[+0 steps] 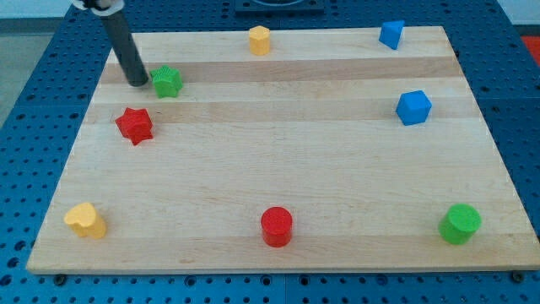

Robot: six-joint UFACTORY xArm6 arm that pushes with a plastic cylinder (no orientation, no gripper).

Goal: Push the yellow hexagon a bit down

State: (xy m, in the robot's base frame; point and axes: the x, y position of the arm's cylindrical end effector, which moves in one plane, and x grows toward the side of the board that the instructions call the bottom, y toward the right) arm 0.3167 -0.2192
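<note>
We see a pale wooden board (278, 169) lying on a blue perforated table (34, 76). My tip (137, 83) sits at the view's upper left, just beside the green star (167, 81), holding nothing. The yellow hexagon (259, 40) stands well apart to the right, near the board's top edge, a small upright orange-yellow prism.

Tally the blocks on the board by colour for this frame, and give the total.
Yellow: 2, the yellow hexagon and yellow heart
Green: 2, the green star and green cylinder
Red: 2, the red star and red cylinder
Blue: 2, the small blue block and blue cube
Total: 8
</note>
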